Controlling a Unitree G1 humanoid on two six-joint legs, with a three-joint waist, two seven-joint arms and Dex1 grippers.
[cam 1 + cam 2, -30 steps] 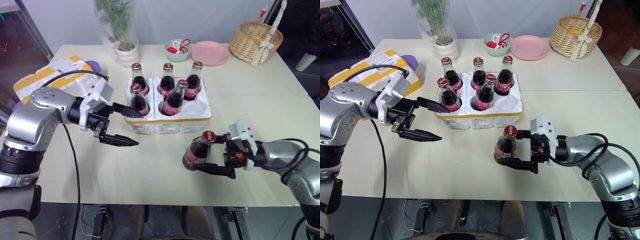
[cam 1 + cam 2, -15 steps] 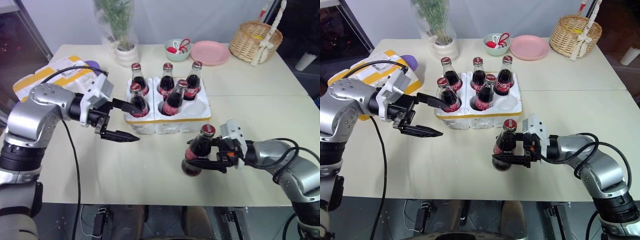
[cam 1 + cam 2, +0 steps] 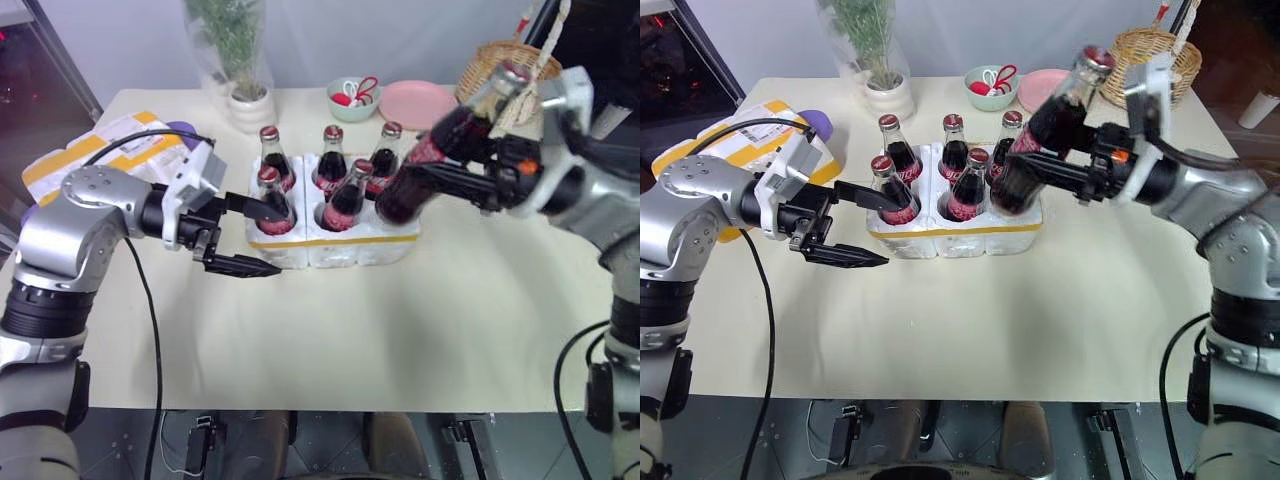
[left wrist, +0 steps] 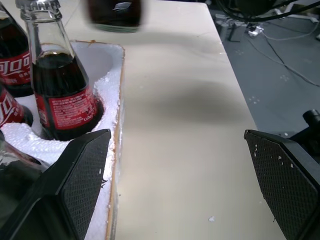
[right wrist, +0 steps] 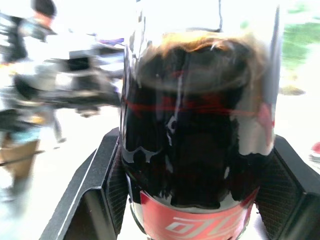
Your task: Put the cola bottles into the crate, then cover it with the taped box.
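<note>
The near half of the tabletop [image 3: 970, 320] gives you unobstructed passage in front of the crate [image 3: 955, 238]. Five upright cola bottles [image 3: 945, 165] block entry to their wells, and the left claw [image 3: 865, 226] stands spread at the crate's near left corner. Behind the crate, a plant pot [image 3: 888, 98], bowl [image 3: 990, 85], plate [image 3: 1050, 90] and basket [image 3: 1145, 55] line the far edge.

head stereo pair looking down over table [image 3: 330, 330], wrist cameras close along their fingers
</note>
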